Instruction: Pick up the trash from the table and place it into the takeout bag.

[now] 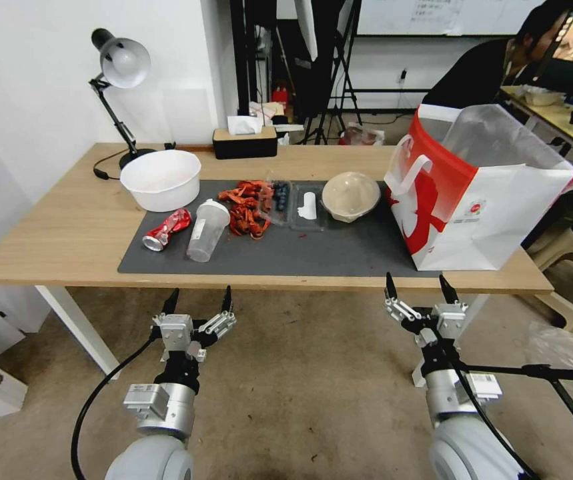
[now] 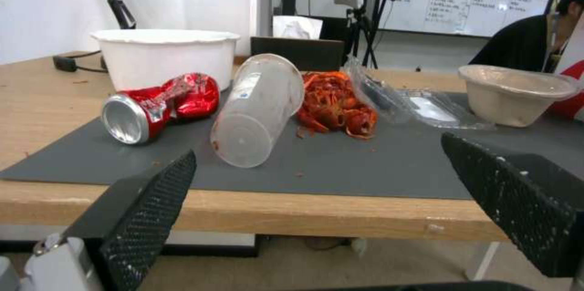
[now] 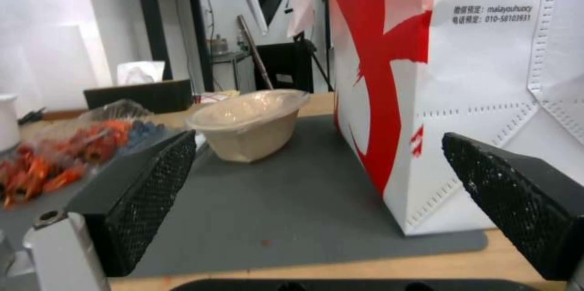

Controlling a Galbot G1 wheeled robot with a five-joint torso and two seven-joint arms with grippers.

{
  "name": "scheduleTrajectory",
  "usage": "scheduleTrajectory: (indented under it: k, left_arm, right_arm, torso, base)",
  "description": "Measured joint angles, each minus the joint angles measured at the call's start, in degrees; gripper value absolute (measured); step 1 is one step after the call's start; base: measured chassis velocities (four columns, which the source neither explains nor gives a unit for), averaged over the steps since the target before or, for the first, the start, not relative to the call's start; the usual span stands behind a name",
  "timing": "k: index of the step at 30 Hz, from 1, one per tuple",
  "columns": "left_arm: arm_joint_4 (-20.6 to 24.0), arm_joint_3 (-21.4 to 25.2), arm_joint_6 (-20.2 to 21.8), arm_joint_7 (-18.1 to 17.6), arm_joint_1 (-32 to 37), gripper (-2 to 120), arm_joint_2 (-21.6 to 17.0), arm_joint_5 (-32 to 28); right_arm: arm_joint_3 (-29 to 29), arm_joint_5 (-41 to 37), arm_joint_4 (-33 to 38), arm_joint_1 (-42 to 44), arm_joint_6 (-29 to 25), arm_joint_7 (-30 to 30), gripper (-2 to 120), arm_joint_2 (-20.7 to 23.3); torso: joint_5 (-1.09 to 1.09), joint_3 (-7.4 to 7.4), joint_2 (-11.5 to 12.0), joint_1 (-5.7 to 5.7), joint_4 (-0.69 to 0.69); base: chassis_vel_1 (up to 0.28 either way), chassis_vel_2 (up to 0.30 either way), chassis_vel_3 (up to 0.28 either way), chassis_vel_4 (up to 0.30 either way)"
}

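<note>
The crushed red can [image 1: 166,230], the clear shaker cup [image 1: 207,229] and the lidded beige bowl [image 1: 351,195] lie on the grey mat [image 1: 339,253] left of the takeout bag [image 1: 476,200], while my left gripper [image 1: 198,300] and right gripper [image 1: 419,285] hang before the mat's near edge, fingers spread.

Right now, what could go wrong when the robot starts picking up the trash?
The shaker cup lies on its side close beside the crushed can, so grabbing one might roll the other. The loose red scraps could scatter. The takeout bag stands at the table edge and might tip. Both the left gripper and right gripper hang open below.
</note>
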State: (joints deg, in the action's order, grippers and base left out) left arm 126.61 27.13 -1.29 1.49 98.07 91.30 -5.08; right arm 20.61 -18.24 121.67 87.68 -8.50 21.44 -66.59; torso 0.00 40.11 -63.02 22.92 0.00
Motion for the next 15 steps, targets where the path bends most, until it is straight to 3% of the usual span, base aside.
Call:
scheduleTrajectory:
  k: [15]
  left_arm:
    - [0.0,-0.1,-0.2,0.0,0.2,100,0.1,0.3]
  right_arm:
    - [-5.6,-18.0,-3.1,-15.5,9.9,5.5,100,1.2]
  torso:
    - [0.01,0.0,0.0,0.0,0.0]
  base:
    - [0.0,0.0,0.0,0.0]
